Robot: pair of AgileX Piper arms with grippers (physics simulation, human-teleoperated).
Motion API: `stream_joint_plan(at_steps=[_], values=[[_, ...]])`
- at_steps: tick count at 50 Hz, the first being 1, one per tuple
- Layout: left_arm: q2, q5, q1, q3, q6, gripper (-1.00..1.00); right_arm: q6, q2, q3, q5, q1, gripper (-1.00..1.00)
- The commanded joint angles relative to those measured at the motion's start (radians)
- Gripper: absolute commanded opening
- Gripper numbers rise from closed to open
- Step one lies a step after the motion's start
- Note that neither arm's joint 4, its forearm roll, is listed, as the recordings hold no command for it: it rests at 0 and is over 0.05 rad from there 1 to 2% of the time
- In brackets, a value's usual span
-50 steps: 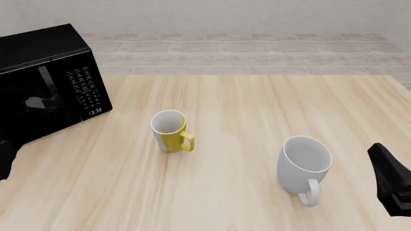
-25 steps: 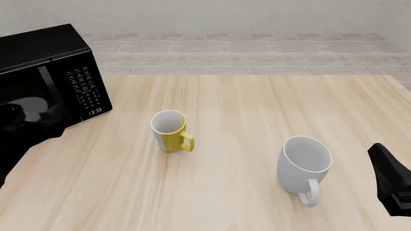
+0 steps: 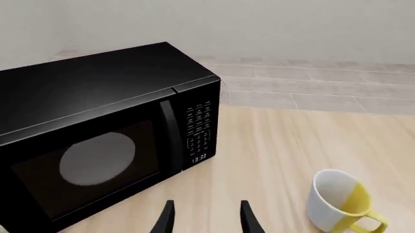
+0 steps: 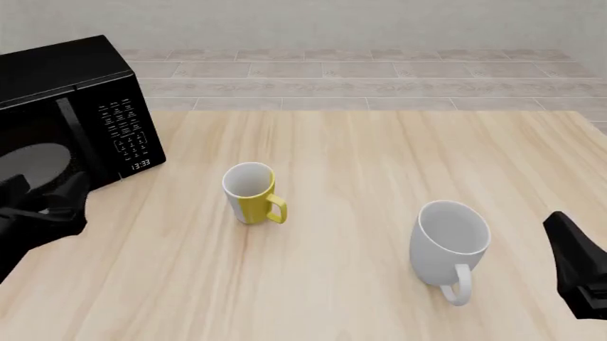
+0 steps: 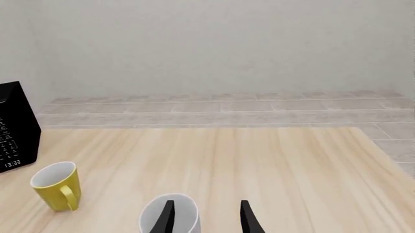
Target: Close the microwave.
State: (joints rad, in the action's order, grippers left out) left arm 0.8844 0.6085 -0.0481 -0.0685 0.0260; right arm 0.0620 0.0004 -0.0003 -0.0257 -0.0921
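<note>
The left gripper [image 3: 205, 217] is hovering with fingers parted and empty, just before the large glossy black microwave [image 3: 107, 126] sitting at the wooden table's [image 4: 360, 163] far left, door shut. The right gripper [image 5: 205, 217] is likewise gaping empty above a white mug [image 4: 450, 246].

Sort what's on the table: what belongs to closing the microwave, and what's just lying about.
Belongs to the job:
microwave
left gripper, open, facing the microwave door

Just lying about:
yellow mug
white mug
right gripper, open, above the white mug
</note>
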Motion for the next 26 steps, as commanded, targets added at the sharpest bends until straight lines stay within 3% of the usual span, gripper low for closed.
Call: stream_joint_plan(at_steps=[1,15,20,23,26], values=[[-0.259,-0.173,0.039,0.050,-0.010,1.00,-0.001,0.000,0.000,0.000,0.002,1.00],[-0.637,-0.495,0.062,0.049,-0.047,1.00,0.000,0.000,0.000,-0.004,0.001,1.00],[-0.691,-0.532,0.069,0.057,-0.045,1.00,-0.005,0.000,0.000,-0.010,0.003,1.00],[-0.869,-0.646,0.056,0.044,-0.101,1.00,-0.009,0.000,0.000,-0.014,0.001,1.00],[-0.882,-0.655,0.073,0.054,-0.112,1.00,-0.014,0.000,0.000,-0.015,0.001,1.00]])
